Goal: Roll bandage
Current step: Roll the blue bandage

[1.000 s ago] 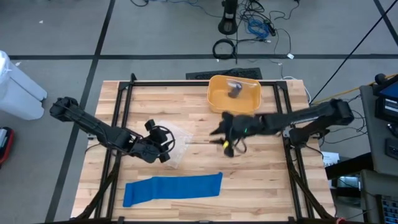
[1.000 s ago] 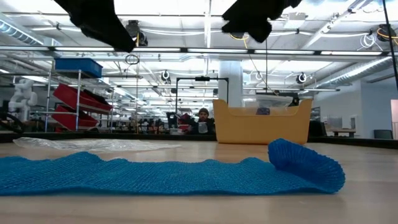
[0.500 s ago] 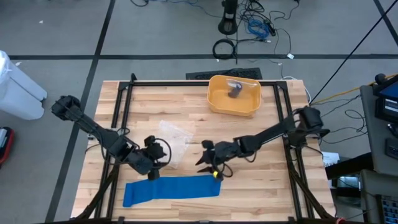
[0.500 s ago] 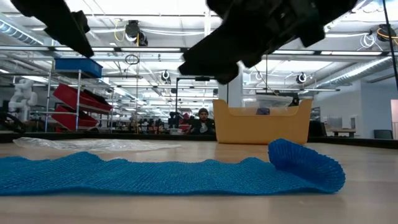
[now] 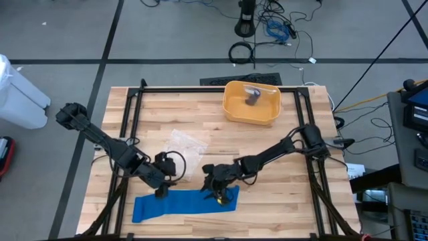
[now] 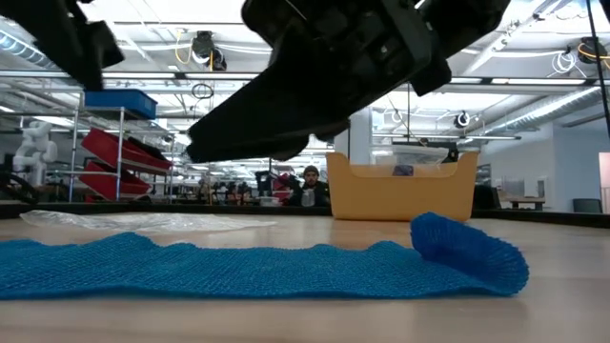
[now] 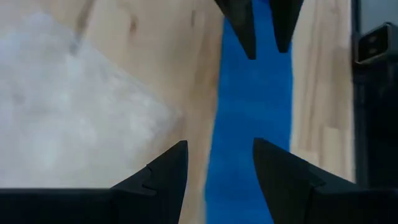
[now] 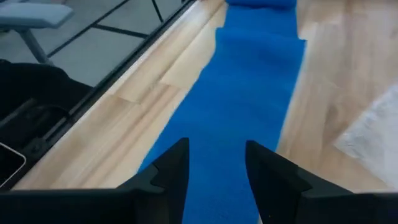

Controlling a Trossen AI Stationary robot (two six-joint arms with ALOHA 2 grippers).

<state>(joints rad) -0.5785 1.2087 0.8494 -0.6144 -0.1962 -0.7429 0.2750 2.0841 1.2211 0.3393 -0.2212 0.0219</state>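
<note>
Both end effectors (image 5: 162, 191) (image 5: 217, 194) open; lowered.

Both arms are dark, near black, built of slender straight links joined by bulkier rounded joints. The left arm (image 5: 100, 140) has a blocky shoulder housing and a thin black cable looping in a ring near its wrist. The right arm (image 5: 281, 148) carries a rounded elbow joint, loose black cables along its links, and a small yellow-green mark close to the wrist. The left gripper (image 7: 217, 177) ends in two matte black fingers (image 7: 163, 180), wedge-shaped, tapering to blunt tips, with a small stepped notch on the inner edge. The right gripper (image 8: 214, 171) has fingers (image 8: 171, 174) of the same flat, angular, dark form, with plain unmarked faces.
</note>
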